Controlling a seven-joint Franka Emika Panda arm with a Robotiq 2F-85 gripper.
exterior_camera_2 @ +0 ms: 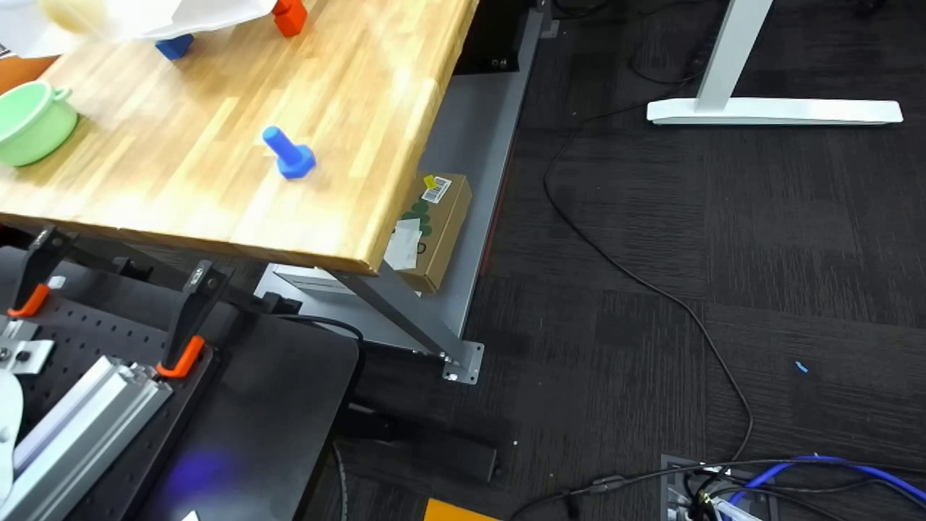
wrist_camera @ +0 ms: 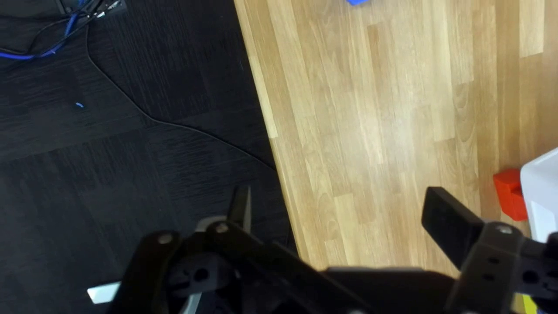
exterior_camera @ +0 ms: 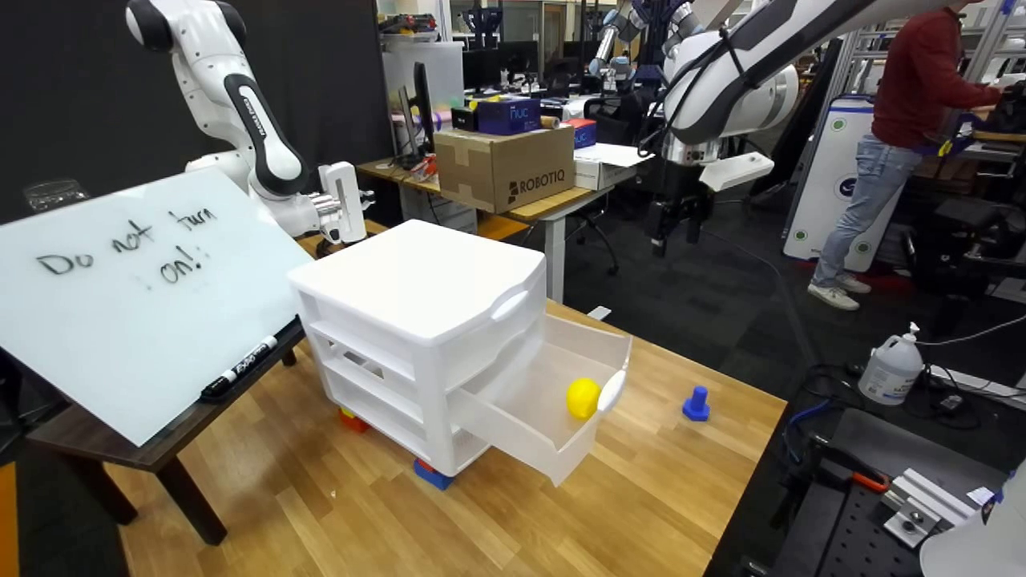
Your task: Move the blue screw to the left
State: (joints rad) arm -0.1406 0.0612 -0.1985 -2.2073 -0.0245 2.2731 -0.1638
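Wrist view: the two fingers [wrist_camera: 453, 226] are spread wide apart, one seen against the dark floor [wrist_camera: 109, 174], the other against the wooden surface [wrist_camera: 370, 109]. Only a small part of the blue screw [wrist_camera: 357, 1] shows, cut off by the top edge. At the right, a red brick [wrist_camera: 509, 192] sits at a corner of a white drawer unit [wrist_camera: 542, 187].

In an exterior view, the blue screw [exterior_camera: 697, 405] stands upright on the surface, wide head down, to the right of the drawer unit and near the edge. The fingers hang high in the air, well apart from it. A drawer [exterior_camera: 513, 441] is pulled out of the drawer unit, with a yellow ball [exterior_camera: 583, 398] inside it. A blue brick [exterior_camera: 434, 475] is under a near corner of the drawer unit. On the left leans a whiteboard [exterior_camera: 144, 304] reading "Do not turn on!", with a marker [exterior_camera: 242, 365] lying along its lower edge. A person [exterior_camera: 914, 88] in a red top stands in the background.

In an exterior view, the blue screw [exterior_camera_2: 293, 158] stands near a corner of the surface, well apart from a green bowl [exterior_camera_2: 40, 126] at the left edge.
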